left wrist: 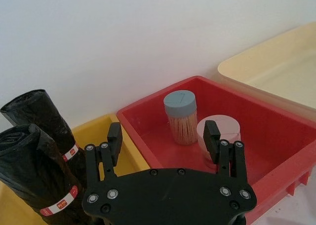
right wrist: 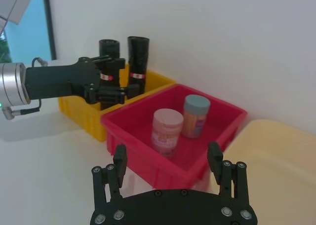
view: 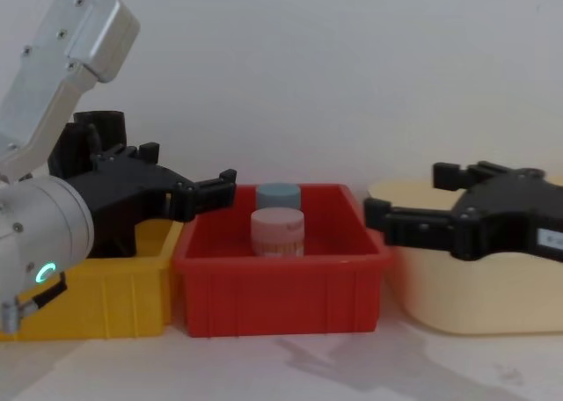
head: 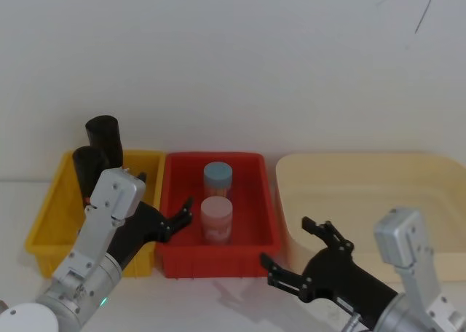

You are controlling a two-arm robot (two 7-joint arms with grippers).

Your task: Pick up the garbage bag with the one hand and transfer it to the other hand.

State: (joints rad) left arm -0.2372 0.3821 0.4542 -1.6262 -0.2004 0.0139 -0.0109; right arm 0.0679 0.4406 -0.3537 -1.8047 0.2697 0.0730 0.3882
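The garbage bag (left wrist: 34,170) stands upright beside its twin (left wrist: 44,116); jaws gape empty on left gripper (left wrist: 163,131) and right gripper (right wrist: 167,151)

The head camera is looking down from above onto the red bin (head: 218,265), while the chest camera is facing its front wall, low and level. The wrist cameras are peering close over the left gripper (left wrist: 163,131) and the right gripper (right wrist: 167,152), both taking in that bin from opposite sides.

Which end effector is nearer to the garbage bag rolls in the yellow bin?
Left. The left end effector is just beside the garbage bag rolls; the right end effector is far off, before the cream tub.
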